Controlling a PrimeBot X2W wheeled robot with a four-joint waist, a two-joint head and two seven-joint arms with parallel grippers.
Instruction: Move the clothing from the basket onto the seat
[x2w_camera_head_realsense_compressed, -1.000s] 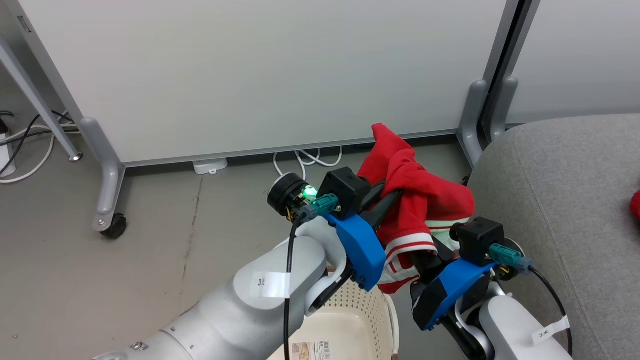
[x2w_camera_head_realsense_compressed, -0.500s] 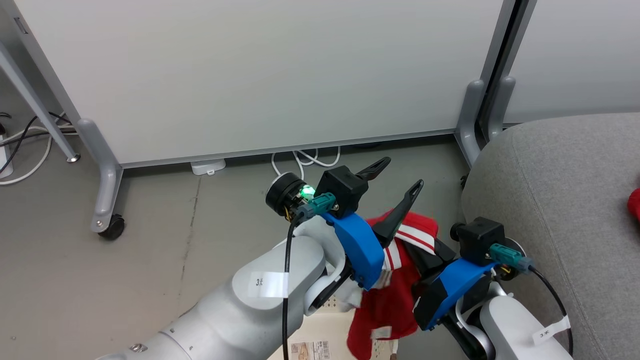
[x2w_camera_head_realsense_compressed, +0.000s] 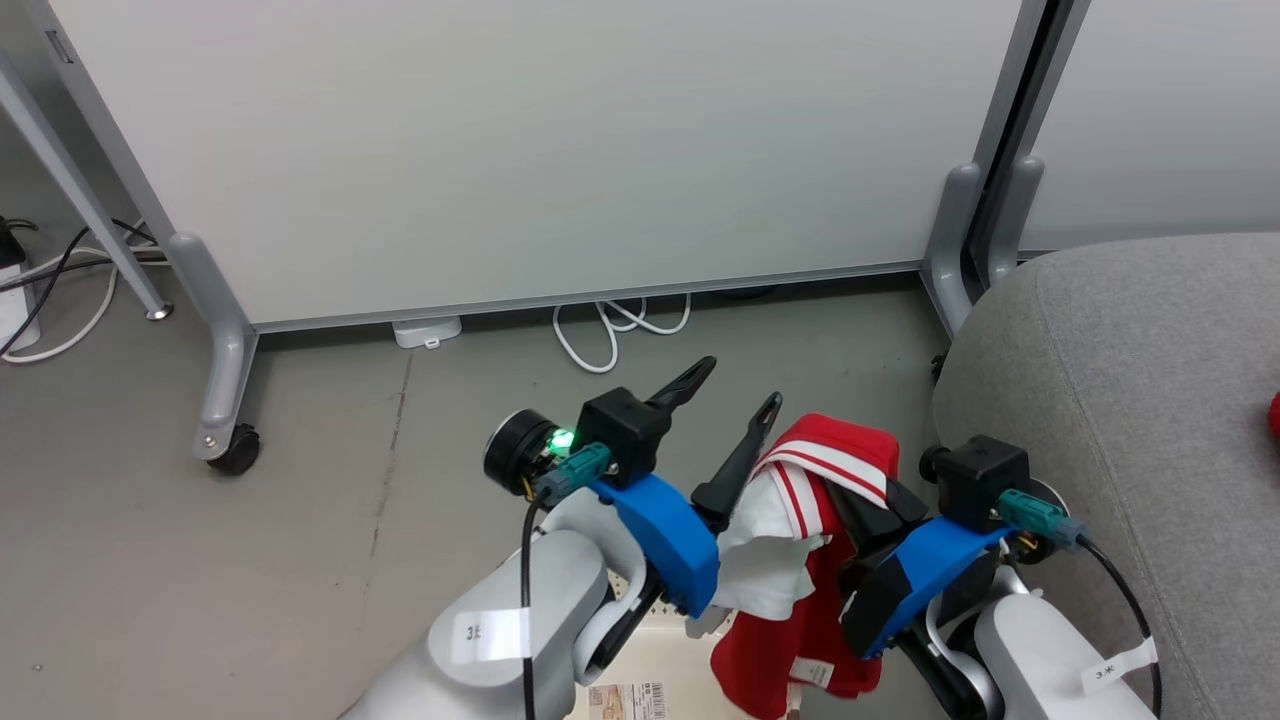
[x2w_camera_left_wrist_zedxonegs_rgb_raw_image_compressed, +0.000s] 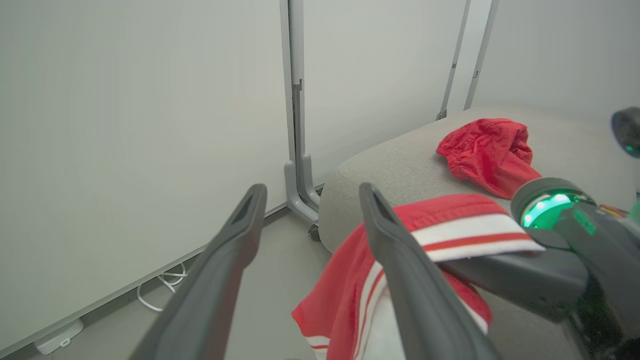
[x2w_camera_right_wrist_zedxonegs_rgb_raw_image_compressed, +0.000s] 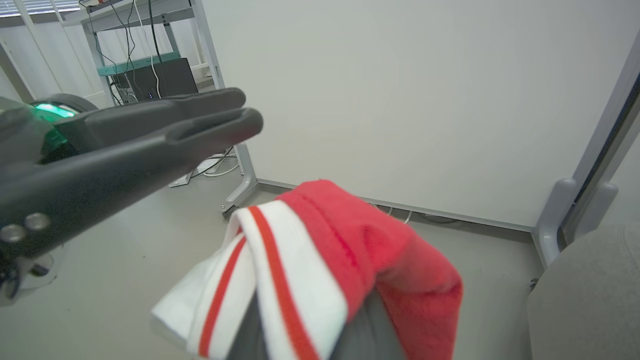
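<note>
A: Background, head view?
B: Grey floor (x2w_camera_head_realsense_compressed: 350, 500), pale partition panel (x2w_camera_head_realsense_compressed: 550, 150), white cables (x2w_camera_head_realsense_compressed: 610, 330) at its foot. Left gripper (x2w_camera_head_realsense_compressed: 740, 383): fingers wide apart, empty, just left of the red garment (x2w_camera_head_realsense_compressed: 780, 640).
A: Right gripper (x2w_camera_head_realsense_compressed: 868, 503)?
B: Fingers together in the striped trim. The garment hangs from them over the basket (x2w_camera_head_realsense_compressed: 670, 660), beside the seat's (x2w_camera_head_realsense_compressed: 1150, 400) left edge.
A: Left wrist view?
B: Second red garment (x2w_camera_left_wrist_zedxonegs_rgb_raw_image_compressed: 490, 150) lying on the seat, back from its near corner.
A: Right wrist view?
B: Trim covers the fingertips, and the left gripper crosses the upper left.
</note>
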